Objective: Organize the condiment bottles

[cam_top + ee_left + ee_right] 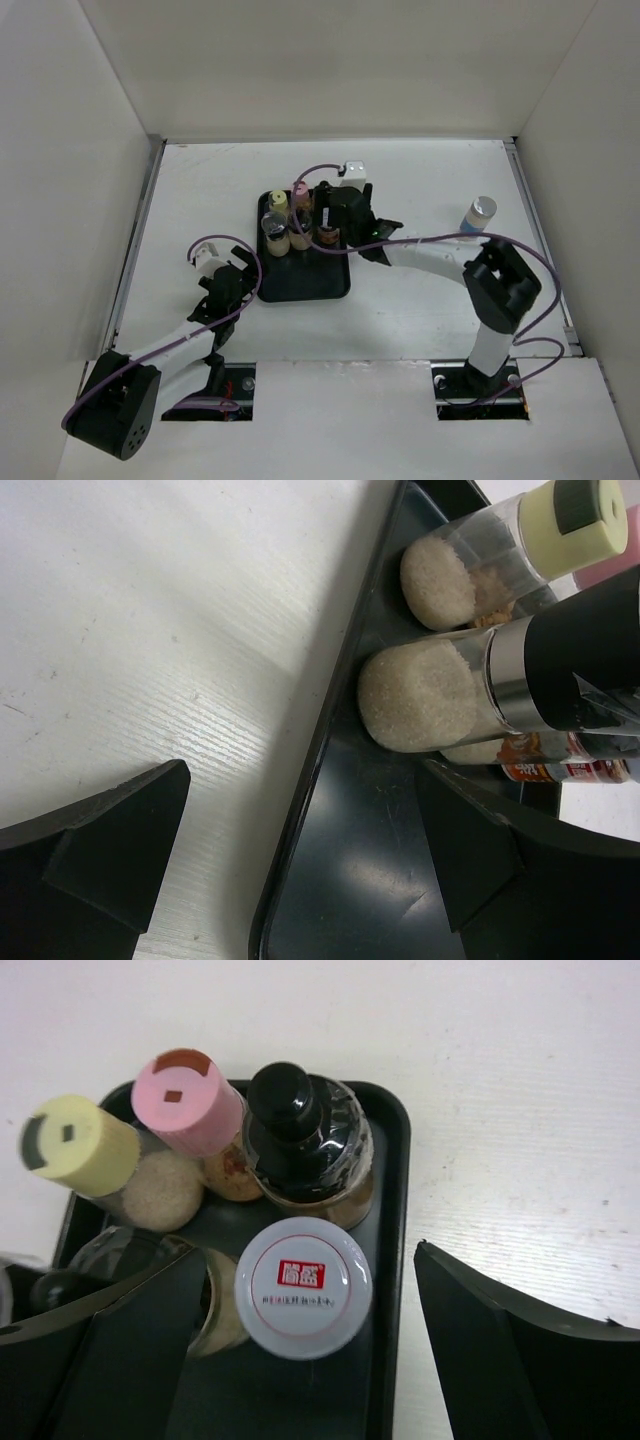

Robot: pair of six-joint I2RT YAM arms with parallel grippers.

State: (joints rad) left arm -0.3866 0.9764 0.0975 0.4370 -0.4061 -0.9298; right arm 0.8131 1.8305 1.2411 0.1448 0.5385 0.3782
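A black tray (305,280) holds several condiment bottles in its far half: yellow cap (277,200), pink cap (299,188), a clear-topped one (272,226). In the right wrist view my right gripper (310,1360) is open and straddles a white-capped jar with a red logo (303,1287), beside the black-capped (300,1120), pink-capped (187,1100) and yellow-capped (78,1145) bottles. From above, the right gripper (335,222) hangs over them. My left gripper (228,285) is open and empty, straddling the tray's left rim (300,810). One blue-labelled bottle (479,213) stands alone at the right.
The left wrist view shows a yellow-capped bottle (480,550) and a black-and-silver-capped bottle (440,690) with pale grains, close to the tray's left rim. White walls enclose the table on three sides. The tray's near half (310,285) holds no bottles.
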